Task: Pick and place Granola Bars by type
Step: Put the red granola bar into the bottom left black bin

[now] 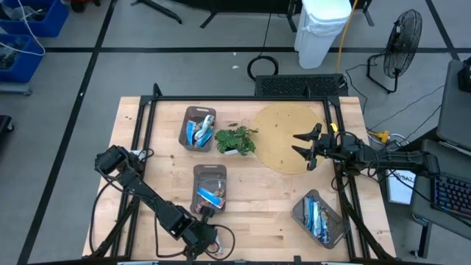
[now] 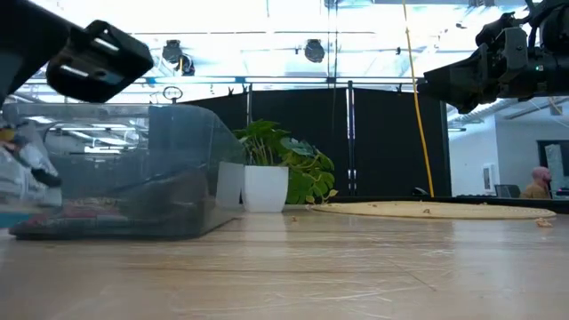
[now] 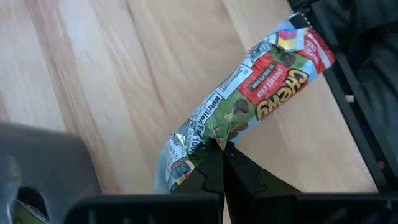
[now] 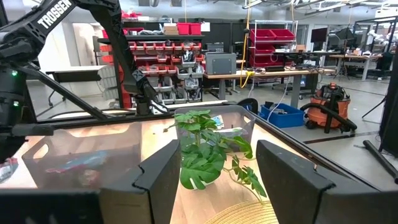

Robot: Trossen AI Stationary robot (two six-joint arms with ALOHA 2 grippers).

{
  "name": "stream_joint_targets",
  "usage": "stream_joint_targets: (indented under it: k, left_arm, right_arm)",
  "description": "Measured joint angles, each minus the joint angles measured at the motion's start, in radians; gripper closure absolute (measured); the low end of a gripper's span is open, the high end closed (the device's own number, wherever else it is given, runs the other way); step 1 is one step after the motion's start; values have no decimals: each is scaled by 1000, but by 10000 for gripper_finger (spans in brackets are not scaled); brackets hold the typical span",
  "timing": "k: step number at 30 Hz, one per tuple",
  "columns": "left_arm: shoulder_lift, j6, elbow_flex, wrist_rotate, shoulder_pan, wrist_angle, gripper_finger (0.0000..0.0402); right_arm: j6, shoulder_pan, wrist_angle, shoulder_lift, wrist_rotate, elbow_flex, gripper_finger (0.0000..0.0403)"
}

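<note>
Granola bar (image 3: 249,102) in left jaws' pinch

Right claw (image 4: 214,180) spread before plant (image 4: 208,152); trays (image 4: 81,155) behind, contents unclear.

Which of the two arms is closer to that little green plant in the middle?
The right one. Its open pincer hovers over the round mat beside the plant. The left pincer is far off at the table's near edge, shut on a granola bar.
</note>
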Motion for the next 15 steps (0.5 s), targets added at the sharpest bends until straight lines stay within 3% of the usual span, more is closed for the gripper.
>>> stream_joint_targets:
  k: [7,15]
  left_arm:
    - [-17,81,72,-26,1,-59,400]
    - [-143,210,177,-260,-14,-281,401]
  right_arm:
    - [0,0,0,0,0,0,202]
    - [0,0,0,0,0,0,202]
